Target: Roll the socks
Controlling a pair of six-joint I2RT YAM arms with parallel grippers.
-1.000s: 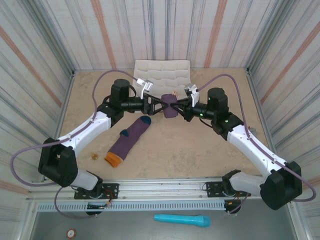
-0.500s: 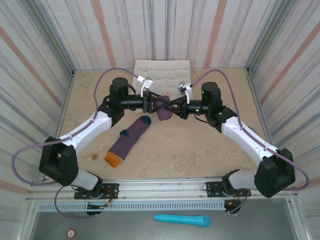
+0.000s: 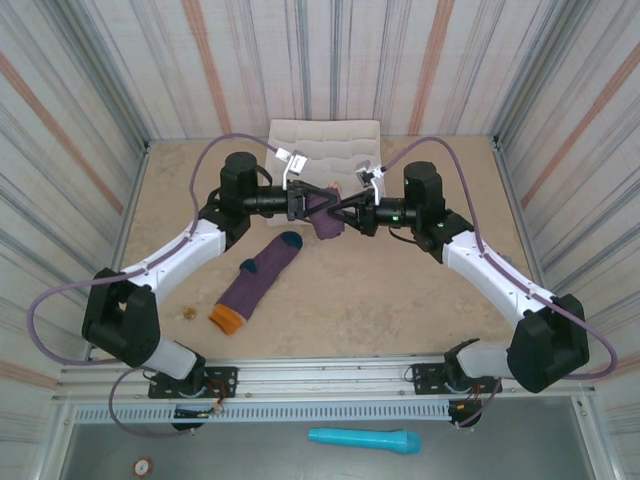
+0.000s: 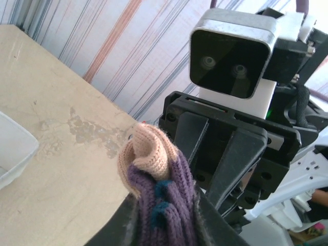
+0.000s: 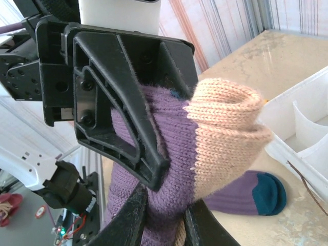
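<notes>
Striped panel walls (image 3: 330, 60), grey and white with rust-coloured lines, close in the bench (image 3: 380, 300) on its left, far and right sides. The bench top is mottled beige, evenly lit. A metal rail (image 3: 330, 372) runs along its near edge.

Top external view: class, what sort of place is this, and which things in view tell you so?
Probably a robot test cell, not a home: striped panel walls box in a table, and the left arm and right arm are bolted to a metal rail at its near edge.

White-and-black arms (image 3: 182, 254), purple cables (image 3: 237, 137)
</notes>
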